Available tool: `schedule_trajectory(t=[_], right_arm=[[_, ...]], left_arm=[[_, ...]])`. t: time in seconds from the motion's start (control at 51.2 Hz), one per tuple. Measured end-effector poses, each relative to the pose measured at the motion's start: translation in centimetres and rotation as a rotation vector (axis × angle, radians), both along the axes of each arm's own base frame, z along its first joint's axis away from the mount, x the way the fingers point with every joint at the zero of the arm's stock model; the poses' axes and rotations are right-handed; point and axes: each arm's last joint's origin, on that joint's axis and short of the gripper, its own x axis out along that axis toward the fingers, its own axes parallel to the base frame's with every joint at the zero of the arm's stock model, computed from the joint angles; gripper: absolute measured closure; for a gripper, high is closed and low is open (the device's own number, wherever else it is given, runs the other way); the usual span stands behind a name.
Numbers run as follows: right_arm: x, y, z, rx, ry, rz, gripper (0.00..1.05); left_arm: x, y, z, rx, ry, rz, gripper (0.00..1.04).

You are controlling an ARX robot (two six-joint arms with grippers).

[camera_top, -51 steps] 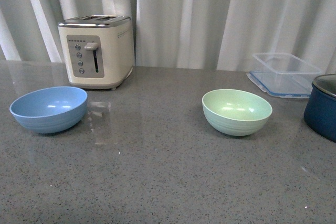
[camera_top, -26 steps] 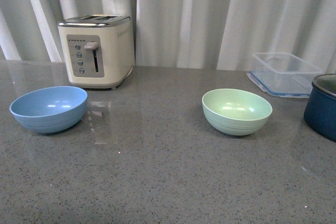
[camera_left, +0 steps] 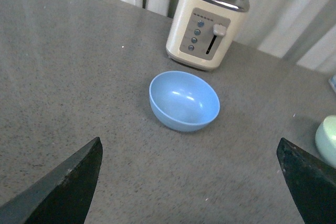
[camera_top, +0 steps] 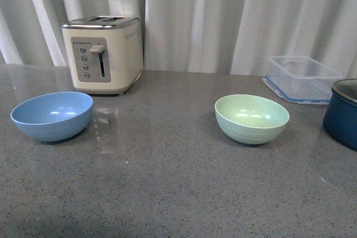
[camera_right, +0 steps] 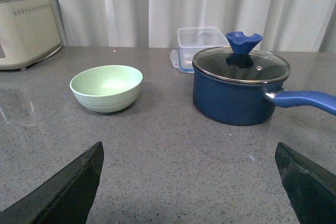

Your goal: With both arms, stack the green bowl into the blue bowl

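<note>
- Green bowl (camera_top: 252,118) sits upright and empty, right of the bench's middle, with nothing touching it.
- Blue bowl (camera_top: 52,115) is well apart from it, over by the left edge, also empty. So no stacking yet.
- Right gripper (camera_right: 189,148) is spread wide with nothing in it and looks across the bench at the green bowl. Left gripper (camera_left: 189,148) is just as wide and empty, hanging above the blue bowl.
- Neither arm shows up in the front view.
- My guess is we're at the very start, the reach-in step. Next the right one needs to get to the green bowl's rim and pinch it, while the left one probably steadies the blue bowl.
- Pot (camera_right: 239,92) stands near the green bowl toward the right edge, so watch that side.
- Toaster (camera_top: 102,54) sits at the back left.
- Compared with a second ago, both bowls are in the same spots, nothing changed.
</note>
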Motion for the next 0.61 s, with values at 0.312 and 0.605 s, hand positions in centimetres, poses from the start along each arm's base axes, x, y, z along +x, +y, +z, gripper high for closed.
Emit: schedule_trajectory(t=[0.312, 0.605], right_arm=[[0.0, 0.0, 0.0, 0.000, 0.000, 0.000, 0.10], [0.0, 0.0, 0.0, 0.000, 0.000, 0.000, 0.10]], left_arm=[[10.4, 2.5, 0.6, -0.219, 0.223, 0.045, 0.07], [18.6, 2.3, -3.3, -0.235, 0.430, 0.096, 0.07]])
